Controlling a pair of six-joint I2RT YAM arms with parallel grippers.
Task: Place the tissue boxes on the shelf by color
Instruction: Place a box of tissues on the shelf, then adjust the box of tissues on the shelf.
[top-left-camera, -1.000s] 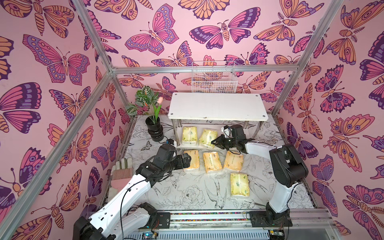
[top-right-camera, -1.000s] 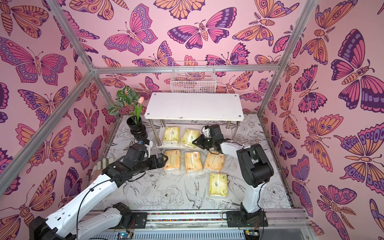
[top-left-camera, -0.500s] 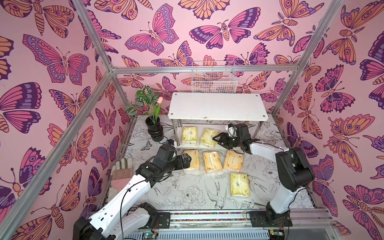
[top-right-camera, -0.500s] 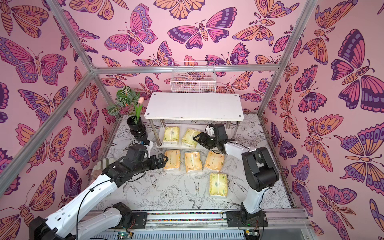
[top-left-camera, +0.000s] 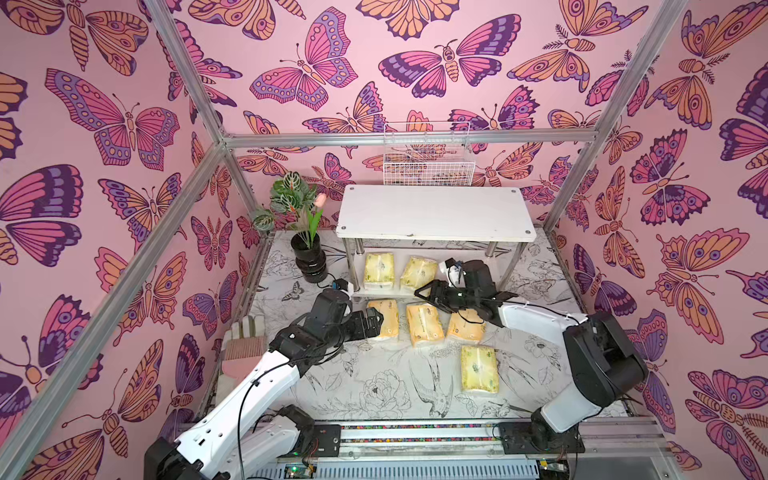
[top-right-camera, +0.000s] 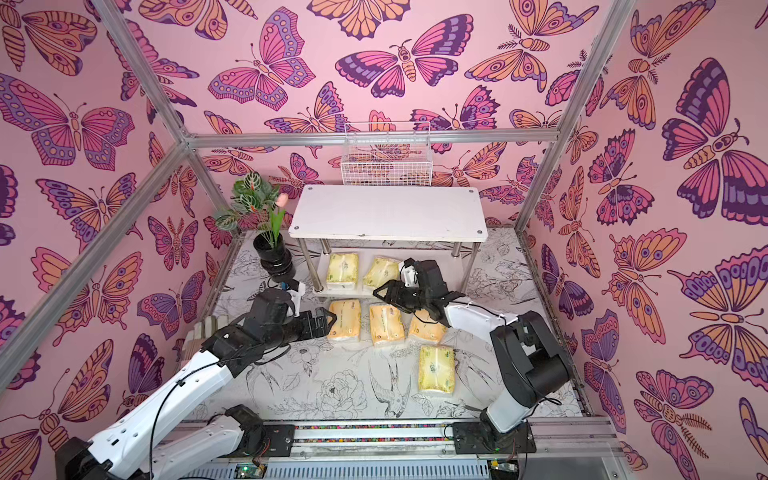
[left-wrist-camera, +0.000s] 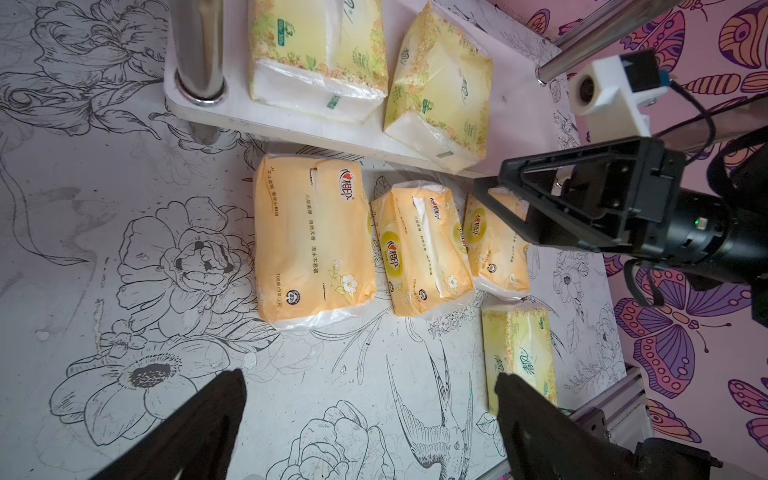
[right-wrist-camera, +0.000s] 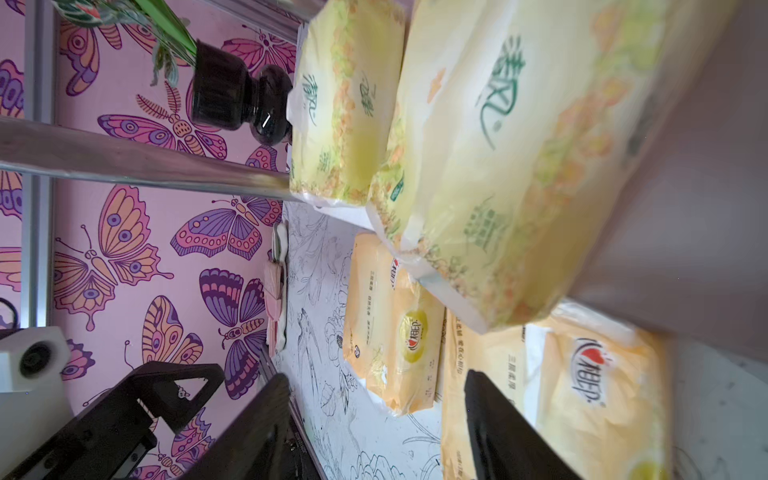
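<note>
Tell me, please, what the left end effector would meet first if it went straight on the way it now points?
Probably the nearest orange-yellow tissue pack: the left end effector slants down toward it. Depth is unclear, so this is a judgement.

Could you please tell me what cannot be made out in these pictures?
- Shelf: top board hides the lower tier's back, both top views.
- Third orange tissue pack: partly behind the right gripper, left wrist view.
- Nearest pale tissue pack: blurred, right wrist view.
- Wire basket: contents unclear through mesh, both top views.
</note>
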